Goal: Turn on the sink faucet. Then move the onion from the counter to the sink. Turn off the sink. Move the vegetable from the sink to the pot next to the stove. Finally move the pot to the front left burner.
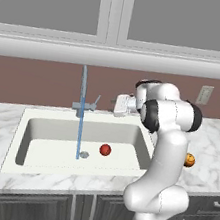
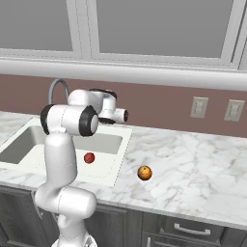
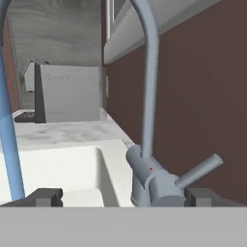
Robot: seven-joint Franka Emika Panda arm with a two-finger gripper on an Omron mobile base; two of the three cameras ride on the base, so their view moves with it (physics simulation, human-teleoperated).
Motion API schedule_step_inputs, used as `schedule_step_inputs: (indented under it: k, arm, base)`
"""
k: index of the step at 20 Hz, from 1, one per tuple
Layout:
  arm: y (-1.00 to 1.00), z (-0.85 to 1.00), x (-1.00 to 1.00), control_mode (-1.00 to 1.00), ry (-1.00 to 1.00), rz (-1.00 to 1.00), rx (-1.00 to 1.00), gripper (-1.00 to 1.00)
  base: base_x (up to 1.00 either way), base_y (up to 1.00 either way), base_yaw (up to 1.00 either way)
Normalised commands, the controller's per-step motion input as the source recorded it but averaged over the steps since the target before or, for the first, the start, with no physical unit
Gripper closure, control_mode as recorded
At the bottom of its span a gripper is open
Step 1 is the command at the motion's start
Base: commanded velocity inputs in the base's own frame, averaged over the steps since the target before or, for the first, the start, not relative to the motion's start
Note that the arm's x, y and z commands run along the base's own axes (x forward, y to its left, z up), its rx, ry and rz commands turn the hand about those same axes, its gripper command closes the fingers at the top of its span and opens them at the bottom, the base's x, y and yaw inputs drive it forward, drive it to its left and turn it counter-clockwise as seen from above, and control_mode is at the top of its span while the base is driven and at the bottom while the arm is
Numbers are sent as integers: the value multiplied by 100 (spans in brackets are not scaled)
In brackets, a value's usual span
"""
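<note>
- Water runs from the faucet into the sink, so the tap is on.
- Onion lies in the sink, right of the stream, near the drain; a ball, it has no long axis.
- Gripper sits wide open and empty beside the faucet base, likely lined up to shut the lever.
- Lever sticks out from the base, angled up; the spout stands upright.
</note>
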Motion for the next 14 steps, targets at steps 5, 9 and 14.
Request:
schedule_step_inputs:
  k: [5, 9, 14]
  arm:
    - [1, -13, 16, -100, 0, -1, 0, -100]
    - [3, -14, 18, -100, 0, 0, 0, -100]
    - [3, -12, 16, -100, -1, -1, 0, -100]
  base:
    - [0, 0, 0]
    - [0, 0, 0]
    - [0, 0, 0]
